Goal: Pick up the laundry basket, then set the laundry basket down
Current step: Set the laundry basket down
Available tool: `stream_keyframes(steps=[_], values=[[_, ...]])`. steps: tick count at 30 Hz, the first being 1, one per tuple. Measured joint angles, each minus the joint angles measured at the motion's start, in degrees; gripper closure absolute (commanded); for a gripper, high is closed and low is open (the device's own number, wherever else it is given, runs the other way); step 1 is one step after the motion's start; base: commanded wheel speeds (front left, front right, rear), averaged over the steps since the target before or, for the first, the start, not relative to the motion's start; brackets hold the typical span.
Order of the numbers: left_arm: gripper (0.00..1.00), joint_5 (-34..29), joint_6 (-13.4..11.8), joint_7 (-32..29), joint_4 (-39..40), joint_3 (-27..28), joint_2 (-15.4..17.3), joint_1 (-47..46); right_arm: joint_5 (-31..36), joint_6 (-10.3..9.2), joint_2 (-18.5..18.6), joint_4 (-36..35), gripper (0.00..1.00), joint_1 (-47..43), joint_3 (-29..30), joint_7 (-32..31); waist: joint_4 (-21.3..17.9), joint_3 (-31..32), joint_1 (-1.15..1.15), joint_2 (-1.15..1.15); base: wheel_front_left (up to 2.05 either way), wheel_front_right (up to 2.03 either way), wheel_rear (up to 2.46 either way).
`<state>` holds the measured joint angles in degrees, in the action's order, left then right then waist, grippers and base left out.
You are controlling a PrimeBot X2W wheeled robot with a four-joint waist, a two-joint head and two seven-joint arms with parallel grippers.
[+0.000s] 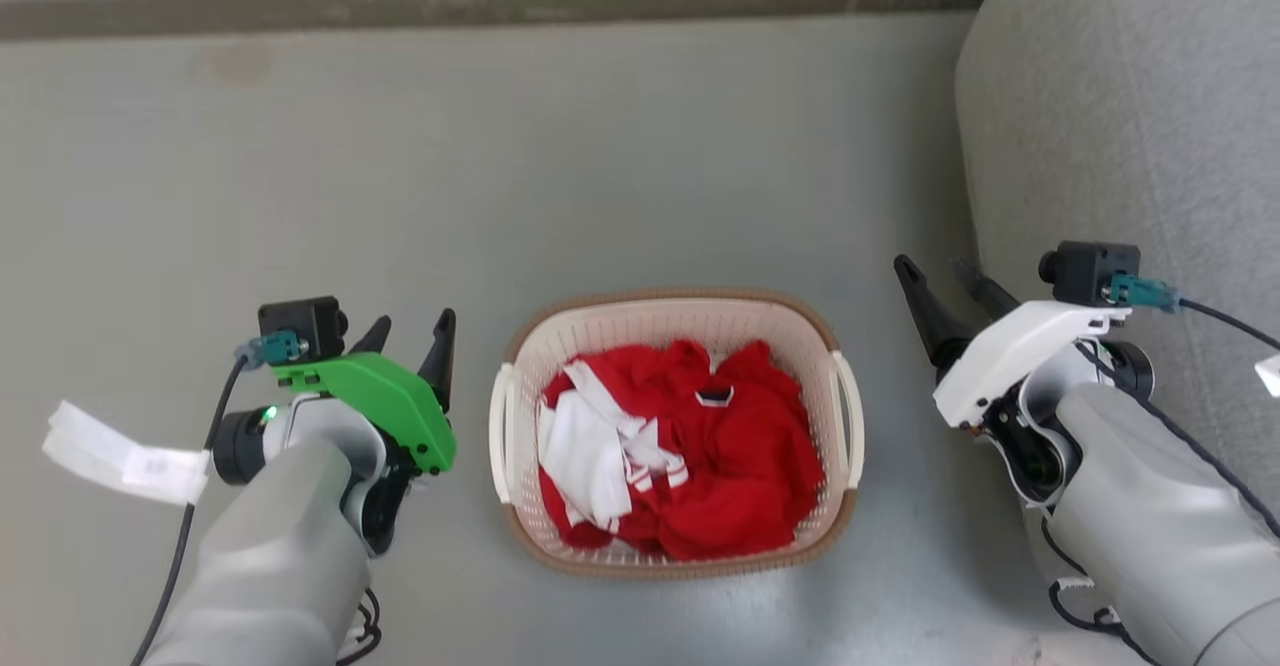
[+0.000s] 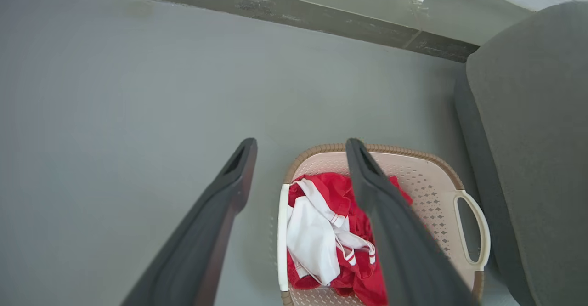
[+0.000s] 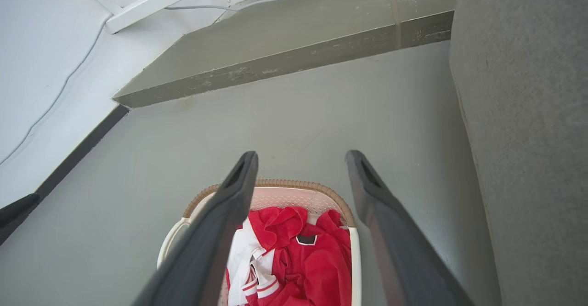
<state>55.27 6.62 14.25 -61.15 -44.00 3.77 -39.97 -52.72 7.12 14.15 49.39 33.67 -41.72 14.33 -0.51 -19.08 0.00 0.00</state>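
Cream plastic with a brown woven-look rim, that's the laundry basket (image 1: 660, 331). In the head view it sits on the floor (image 1: 500, 166) right between the arms, near the inner side of the left pincer (image 1: 412, 326) and the inner side of the right pincer (image 1: 935, 271), touching neither. Both pincers are spread apart and carrying nothing. Red and white clothes (image 1: 700, 456) are piled in the basket. A grey upholstered seat (image 1: 1130, 126) runs close along the right pincer's outer side.

Left wrist view: the left pincer (image 2: 301, 143) hangs above the floor with its fingers wide. The laundry basket (image 2: 427, 182) lies below it, toward the inner finger, which crosses over the clothes. The left side handle (image 2: 281, 232) shows in the gap between the fingers.

Right wrist view: same deal, mirrored. The right pincer (image 3: 302, 155) is wide and empty, with the laundry basket (image 3: 285, 198) beneath its inner finger and the right side handle (image 3: 354, 260) in the gap.

So I'd call this the approach, nothing gripped or lifted yet. To do it well imo, bring each pincer down and inward so one finger slips through its handle loop. Then close both at about the same time and lift level so the clothes don't tip out. Mind the seat on the right, there's not much room there.
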Motion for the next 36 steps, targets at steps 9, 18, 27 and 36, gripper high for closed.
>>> stream_keyframes(steps=[9, 18, 27, 36], values=[[0.0, -3.61, -0.1, 0.0, 5.9, 4.14, 1.38, 4.5, 2.71, 0.0, 0.38, -3.63, 0.0, -4.47, 4.09, 0.0, 0.58, 6.86, 0.0, 0.0, 0.0, 0.0, 0.0], [0.0, -7.91, -1.98, 0.0, 14.95, 9.68, 3.37, 7.84, 7.65, 0.0, 1.04, -10.21, 0.0, -6.19, 9.36, 0.0, 0.92, 11.49, 0.0, 0.0, 0.0, 0.0, 0.0], [0.0, -13.74, -4.41, 0.01, 24.52, 15.38, 4.26, 11.85, 12.09, -0.75, 1.16, -17.04, 0.0, -9.39, 15.07, 0.01, 0.57, 12.95, 0.0, 0.0, 0.0, 0.0, 0.0], [0.0, -18.78, -5.15, 0.16, 34.52, 20.17, 4.07, 17.24, 16.33, -2.63, 0.74, -22.51, 0.0, -13.97, 20.12, 0.02, 0.46, 13.69, 0.0, 0.0, 0.0, 0.0, 0.0]])
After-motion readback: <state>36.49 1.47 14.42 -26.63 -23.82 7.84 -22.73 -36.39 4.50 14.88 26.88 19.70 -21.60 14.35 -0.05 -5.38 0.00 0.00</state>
